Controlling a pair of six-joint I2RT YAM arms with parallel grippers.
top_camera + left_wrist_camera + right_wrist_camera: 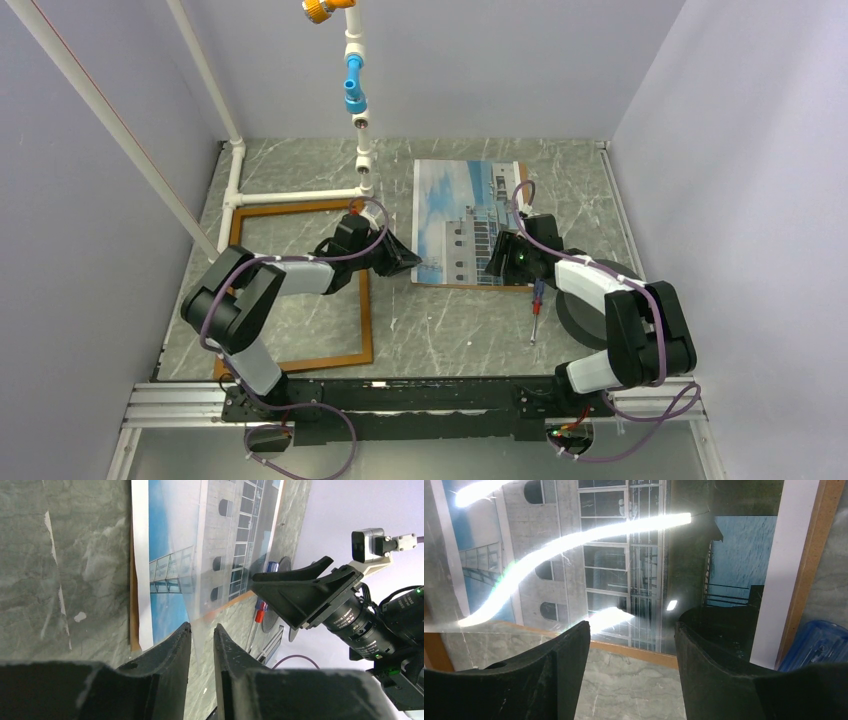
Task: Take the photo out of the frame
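The photo (pixel 460 215) of a white building lies face up on a brown backing board (pixel 520 170) at the middle right. It also shows in the left wrist view (pixel 170 555) and the right wrist view (pixel 624 555). A clear sheet (pixel 220 597) covers it, and its near left corner is raised. The empty frame (pixel 366 320) lies flat on the left. My left gripper (pixel 410 263) is at that raised corner. In its own view (pixel 202 627) the jaws stand a narrow gap apart, with the sheet's tip between them. My right gripper (pixel 500 262) is open and empty over the print's near edge (pixel 631 625).
A white pipe structure (pixel 300 197) stands behind the frame, with a blue fitting (pixel 354 85) higher up. A screwdriver (pixel 537 300) with a blue and red handle lies by the print's near right corner. A black round disc (pixel 585 315) sits under the right arm. Grey walls close in both sides.
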